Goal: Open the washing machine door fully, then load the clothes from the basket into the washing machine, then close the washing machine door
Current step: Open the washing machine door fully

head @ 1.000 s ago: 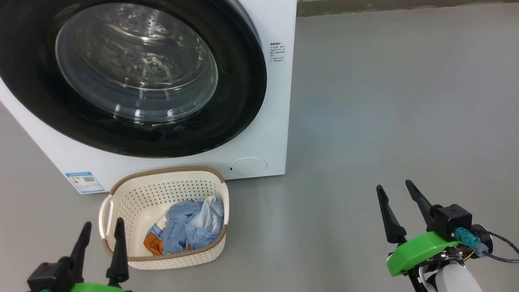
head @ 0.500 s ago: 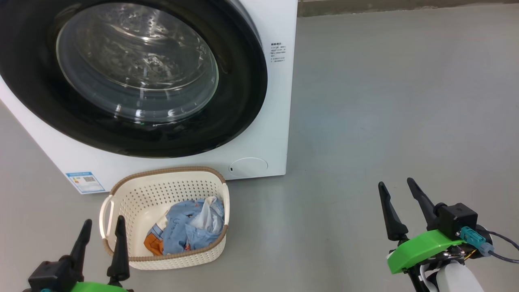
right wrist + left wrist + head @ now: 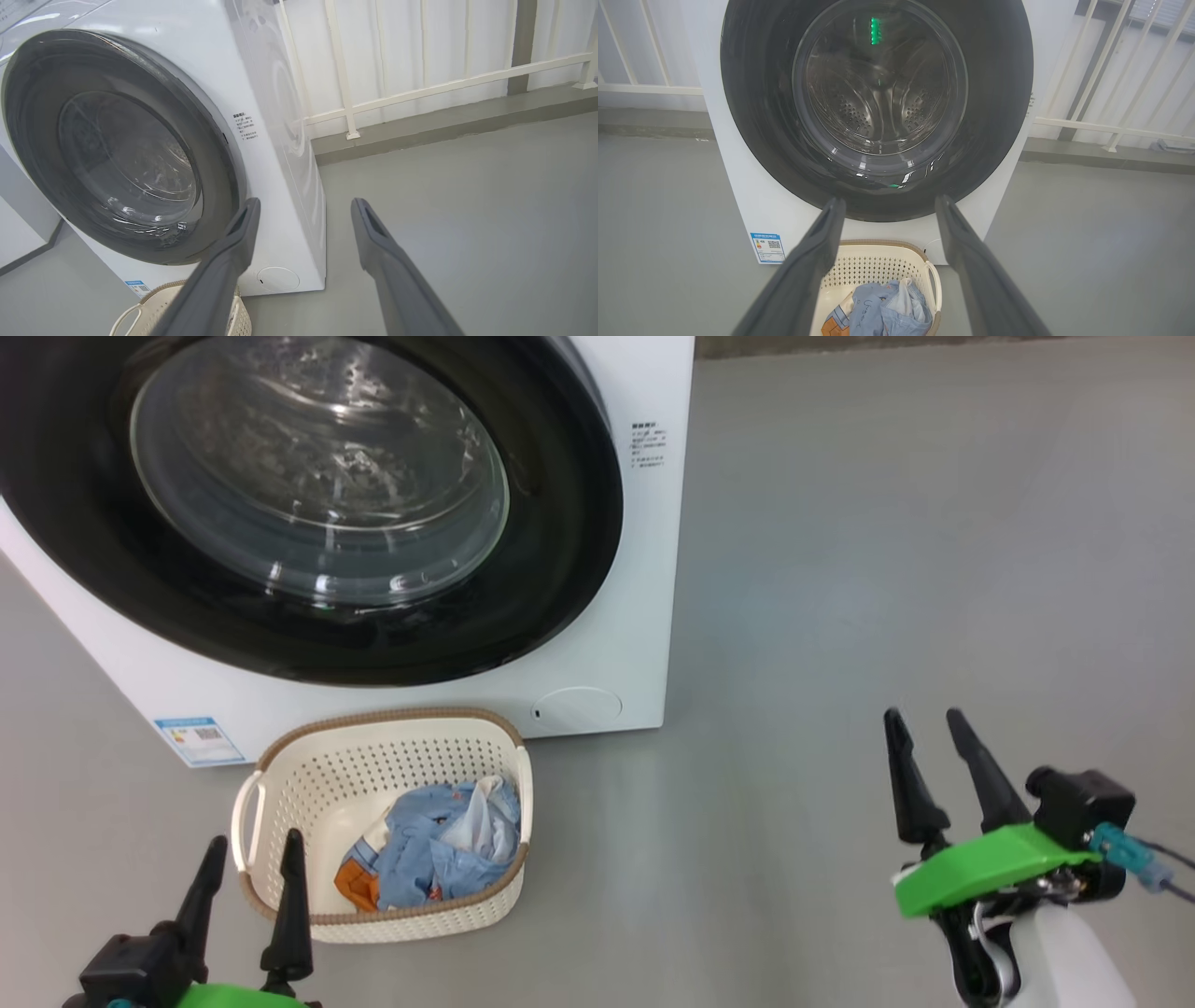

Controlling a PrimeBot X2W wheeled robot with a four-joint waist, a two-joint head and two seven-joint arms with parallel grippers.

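The door (image 3: pixel 569 541) is shut on the machine (image 3: pixel 644 616). The basket (image 3: pixel 392 761) sits just before it, clothes (image 3: pixel 439 849) inside, handy for loading. The left gripper (image 3: pixel 257 842) hangs by the basket, the right gripper (image 3: pixel 924 717) well right. The 2 gape empty, seemingly ready for the door.

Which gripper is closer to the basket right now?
The left gripper: in the head view it sits right at the near-left rim of the basket, while the right gripper hangs over the floor far off to the right.
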